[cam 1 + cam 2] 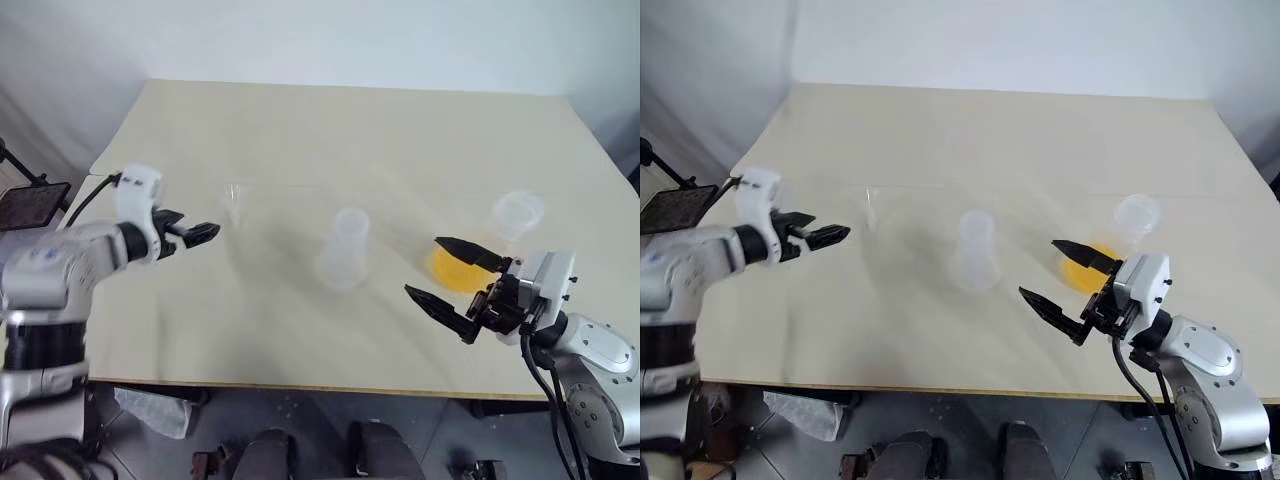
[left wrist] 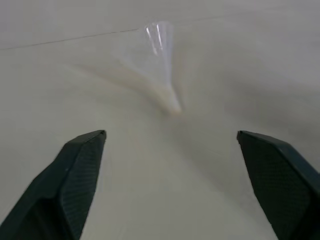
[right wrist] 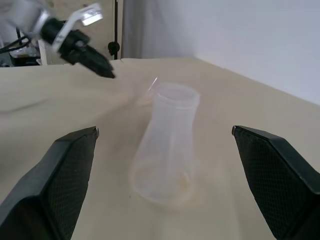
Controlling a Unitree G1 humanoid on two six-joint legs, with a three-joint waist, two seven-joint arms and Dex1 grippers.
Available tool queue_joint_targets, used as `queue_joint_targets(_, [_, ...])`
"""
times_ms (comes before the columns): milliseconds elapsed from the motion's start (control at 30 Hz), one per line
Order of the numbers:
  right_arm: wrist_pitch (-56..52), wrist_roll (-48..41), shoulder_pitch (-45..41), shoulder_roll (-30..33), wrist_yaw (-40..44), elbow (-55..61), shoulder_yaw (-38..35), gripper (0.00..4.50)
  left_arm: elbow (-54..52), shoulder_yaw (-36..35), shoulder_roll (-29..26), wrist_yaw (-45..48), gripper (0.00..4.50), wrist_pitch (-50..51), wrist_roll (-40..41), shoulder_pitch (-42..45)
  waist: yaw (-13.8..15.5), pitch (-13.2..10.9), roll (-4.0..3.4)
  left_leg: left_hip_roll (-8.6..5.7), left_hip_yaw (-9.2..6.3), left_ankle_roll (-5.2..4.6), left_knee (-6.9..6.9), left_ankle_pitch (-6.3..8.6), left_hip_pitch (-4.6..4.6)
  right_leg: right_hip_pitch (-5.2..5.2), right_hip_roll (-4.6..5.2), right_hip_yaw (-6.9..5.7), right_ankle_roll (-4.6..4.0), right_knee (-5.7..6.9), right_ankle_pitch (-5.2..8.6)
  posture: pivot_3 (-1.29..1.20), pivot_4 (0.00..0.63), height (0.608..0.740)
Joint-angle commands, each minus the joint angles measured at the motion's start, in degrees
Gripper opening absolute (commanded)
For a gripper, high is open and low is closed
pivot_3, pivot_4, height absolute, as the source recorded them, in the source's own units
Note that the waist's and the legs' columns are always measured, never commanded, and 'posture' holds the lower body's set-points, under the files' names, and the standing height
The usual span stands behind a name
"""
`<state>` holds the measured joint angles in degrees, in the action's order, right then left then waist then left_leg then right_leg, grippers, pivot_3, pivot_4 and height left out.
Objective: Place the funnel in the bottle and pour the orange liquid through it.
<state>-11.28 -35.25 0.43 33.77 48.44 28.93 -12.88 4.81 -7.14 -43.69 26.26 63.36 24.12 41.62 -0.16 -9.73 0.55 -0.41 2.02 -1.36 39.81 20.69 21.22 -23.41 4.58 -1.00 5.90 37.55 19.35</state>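
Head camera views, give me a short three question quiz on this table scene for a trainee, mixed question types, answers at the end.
1. True or false: the funnel already sits in the bottle.
2. Which gripper is nearer the funnel? A) left gripper B) right gripper
3. Fill in: the orange liquid sits in a flask next to the ____ gripper.

Key:
1. False; the funnel stands apart on the table, and the bottle's mouth is empty.
2. A; it is open, pointing at the funnel.
3. Right; it is open too.
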Motion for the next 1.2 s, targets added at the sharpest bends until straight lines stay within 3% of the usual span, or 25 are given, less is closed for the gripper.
queue_joint_targets(33, [0.6, -0.7, -0.5, 0.0, 0.1, 0.8, -0.1, 4.50, 8.7, 4.3, 1.2, -0.7, 4.47, 2.9, -3.5, 8.1, -0.1, 0.0, 0.00, 0.00, 0.02, 0.00, -0.01, 0.00, 0.01, -0.04, -0.02, 0.01, 0.00, 0.01, 0.00, 0.00, 0.150, 0.740])
queue_joint_targets(200, [1.5, 0.3, 0.3, -2.1, -1.6, 1.6, 1.3, 4.50, 21.2, 14.0, 4.4, 2.4, 4.47, 2.1, -8.9, 18.0, 0.1, 0.0, 0.01, 0.00, 0.06, 0.02, 0.04, -0.01, 0.04, -0.07, -0.04, 0.02, 0.00, 0.04, 0.00, 0.00, 0.150, 0.740])
queue_joint_targets(567, [2.6, 0.8, -0.1, -3.3, -2.2, 1.1, 1.8, 4.50, 47.6, 16.3, 14.1, 3.4, 4.47, -12.0, -17.5, 30.4, 0.2, -0.1, 0.10, 0.00, 0.06, 0.03, 0.15, -0.01, 0.12, -0.10, -0.03, -0.03, 0.00, 0.04, 0.00, 0.00, 0.150, 0.740])
queue_joint_targets(833, [3.5, 1.3, -0.6, -3.7, -2.1, 0.0, 2.6, 4.50, 55.0, 16.4, 15.8, 6.7, 4.47, -14.9, -21.1, 33.4, 0.2, -0.1, 0.11, 0.01, 0.10, 0.05, 0.16, -0.03, 0.12, -0.14, -0.03, -0.04, 0.00, 0.08, 0.00, 0.00, 0.150, 0.740])
queue_joint_targets(967, [4.3, 1.6, -0.8, -4.2, -2.2, -0.4, 2.9, 4.50, 56.2, 16.5, 16.3, 7.8, 3.55, -15.6, -22.3, 33.4, 0.2, -0.1, 0.11, 0.01, 0.09, 0.05, 0.16, -0.03, 0.12, -0.14, -0.02, -0.04, 0.00, 0.09, 0.00, 0.00, 0.150, 0.740])
queue_joint_targets(1200, [5.0, 2.6, -0.2, -5.1, -2.5, -0.2, 3.7, 4.50, 57.7, 15.5, 16.8, 8.8, 1.23, -16.8, -23.3, 33.3, 0.3, -0.1, 0.11, 0.01, 0.09, 0.05, 0.18, -0.03, 0.12, -0.13, -0.01, -0.04, 0.01, 0.11, 0.00, 0.00, 0.150, 0.740])
